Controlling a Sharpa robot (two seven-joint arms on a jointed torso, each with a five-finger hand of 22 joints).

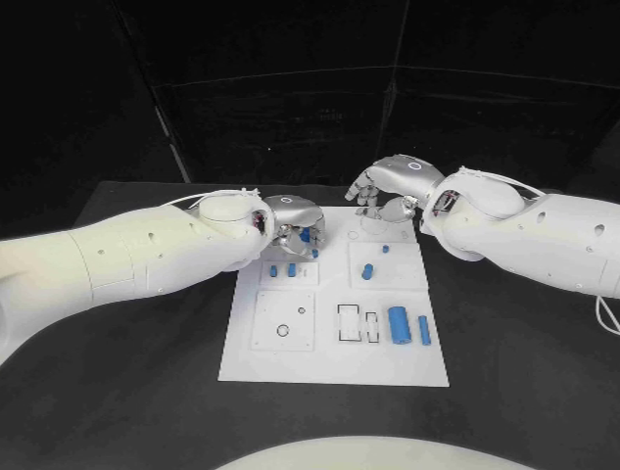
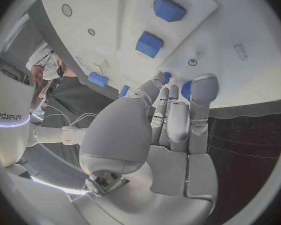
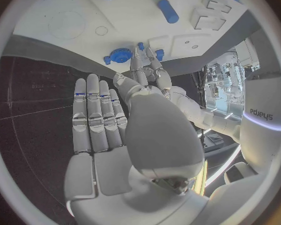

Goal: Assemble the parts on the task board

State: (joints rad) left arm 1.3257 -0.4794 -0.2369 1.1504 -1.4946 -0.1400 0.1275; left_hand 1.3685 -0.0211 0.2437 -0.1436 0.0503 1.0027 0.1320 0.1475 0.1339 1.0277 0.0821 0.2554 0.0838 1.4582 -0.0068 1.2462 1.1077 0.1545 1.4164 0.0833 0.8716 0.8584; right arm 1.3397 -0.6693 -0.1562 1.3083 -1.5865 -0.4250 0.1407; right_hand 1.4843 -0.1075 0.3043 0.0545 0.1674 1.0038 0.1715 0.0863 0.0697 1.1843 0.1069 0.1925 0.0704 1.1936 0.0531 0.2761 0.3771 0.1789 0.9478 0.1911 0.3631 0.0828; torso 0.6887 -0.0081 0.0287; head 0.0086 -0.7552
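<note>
While both arms reach in over the far end of the board (image 1: 254, 364), I see it flat on the black counter (image 1: 112, 392), long side running away from me.

Left hand (image 1: 290, 223) is over the board's far-left corner, fingers curled down round a blue part (image 1: 304, 236); wrist cam has the fingertips (image 2: 205, 87) right at small blue pieces on the white surface, but I can't tell if it's actually pinching one or just touching.

Right hand (image 1: 389, 186) is at the far-right corner, fingers bent downward. Its wrist cam shows most fingers (image 3: 93, 112) straight and side by side over the dark counter, w/ two of the left hand's reaching to a blue gear (image 3: 120, 56) near the board edge. Contact w/ the gear: can't tell.

Other parts on the board: two short blue blocks (image 1: 281, 269) just nearer than the left hand, a blue peg (image 1: 369, 271) mid-right, a thick blue cylinder (image 1: 398, 325) and a thin blue bar (image 1: 424, 330) near-right, beside a rectangular slot (image 1: 351, 323). Near-left panel has round holes (image 1: 283, 331).
</note>
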